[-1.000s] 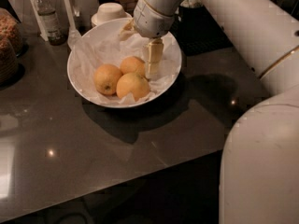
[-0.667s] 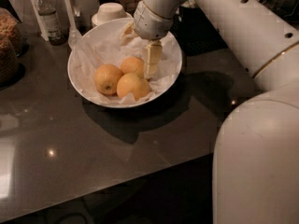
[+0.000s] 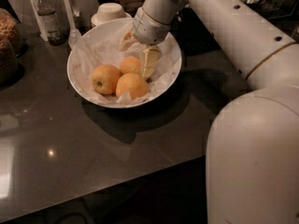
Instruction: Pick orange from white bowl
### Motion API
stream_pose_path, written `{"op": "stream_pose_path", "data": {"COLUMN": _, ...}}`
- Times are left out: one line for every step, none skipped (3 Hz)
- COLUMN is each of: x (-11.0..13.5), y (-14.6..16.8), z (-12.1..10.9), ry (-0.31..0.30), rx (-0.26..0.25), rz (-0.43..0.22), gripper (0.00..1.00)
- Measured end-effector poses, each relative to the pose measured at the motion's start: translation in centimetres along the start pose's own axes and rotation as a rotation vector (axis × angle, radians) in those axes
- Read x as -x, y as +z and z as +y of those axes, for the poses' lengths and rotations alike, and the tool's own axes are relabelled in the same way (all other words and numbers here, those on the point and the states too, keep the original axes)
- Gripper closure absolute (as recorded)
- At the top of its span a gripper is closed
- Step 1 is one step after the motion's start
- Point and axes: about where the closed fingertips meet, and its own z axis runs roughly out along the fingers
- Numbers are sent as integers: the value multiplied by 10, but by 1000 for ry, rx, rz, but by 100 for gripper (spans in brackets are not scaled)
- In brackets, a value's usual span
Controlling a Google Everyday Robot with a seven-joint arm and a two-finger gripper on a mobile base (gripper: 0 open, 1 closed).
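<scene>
Compared with one second ago, very little is different: the pincer (image 3: 146,60) has come slightly lower inside the white bowl (image 3: 79,50) and closer to the fruit, and the arm (image 3: 219,22) leans a bit more over the counter (image 3: 93,153). The fruit farthest to the picture-left has rolled slightly. For the task, we judge this to mean that the approach is almost finished but the grasp is not made and nothing is lifted yet. The orange (image 3: 130,65) that we take as the target lies just beside the pincer, on its picture-left side, and it seems to touch the pincer, though the dim light does not let us be sure. The pincer is wide open. We count three fruits in the bowl. One is the target. A second orange (image 3: 132,86) lies in front of the pincer, toward the camera. A third orange (image 3: 105,79), with a dark stem dimple, lies farther to the picture-left. There is one bowl, lined with one sheet of crumpled paper (image 3: 100,48). Behind the pincer we see one small cup (image 3: 110,10) turned over on its saucer. Well to the left stand one bottle (image 3: 47,20) and two jars (image 3: 7,50) with snacks.
</scene>
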Motion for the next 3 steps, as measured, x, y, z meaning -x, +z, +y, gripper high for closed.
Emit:
{"op": "stream_pose_path", "data": {"x": 1, "y": 6, "z": -2, "ry": -6, "rx": 7, "rz": -4, "gripper": 24}}
{"op": "stream_pose_path", "data": {"x": 3, "y": 13, "z": -5, "ry": -3, "rx": 12, "rz": 12, "gripper": 24}}
{"op": "stream_pose_path", "data": {"x": 10, "y": 8, "z": -9, "ry": 23, "rx": 12, "rz": 71, "gripper": 24}}
